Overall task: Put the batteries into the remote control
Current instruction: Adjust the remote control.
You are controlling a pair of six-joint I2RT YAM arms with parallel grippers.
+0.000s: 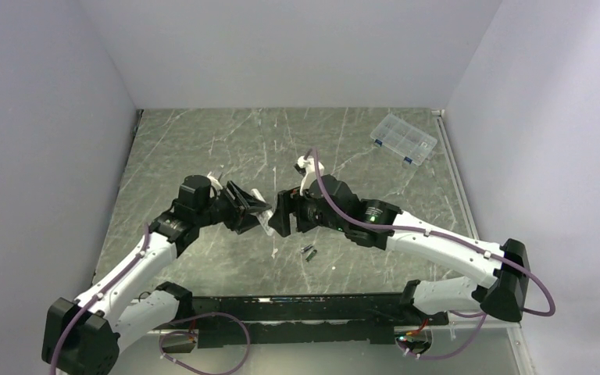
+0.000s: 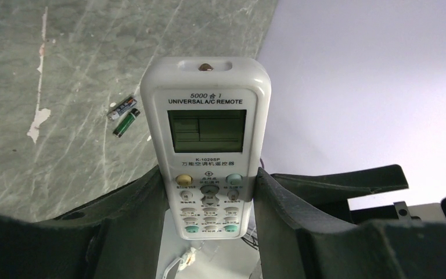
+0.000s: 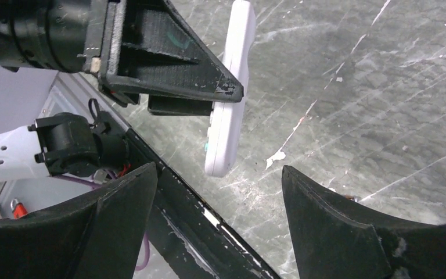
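Note:
The remote control (image 2: 206, 133) is a white bar with a screen and buttons, held up off the table. My left gripper (image 2: 209, 171) is shut on its lower half, one finger on each long side. The right wrist view shows the remote control (image 3: 226, 116) edge-on, sticking out of the left fingers (image 3: 174, 70). My right gripper (image 3: 218, 168) is open, its fingertips level with the remote's free end and apart from it. From above, the left gripper (image 1: 251, 211) and the right gripper (image 1: 283, 215) face each other tip to tip. The two batteries (image 1: 309, 251) lie together on the table (image 2: 126, 123).
A clear compartmented box (image 1: 404, 139) sits at the back right of the grey marbled table. The black mounting rail (image 1: 312, 308) runs along the near edge. Grey walls close in three sides.

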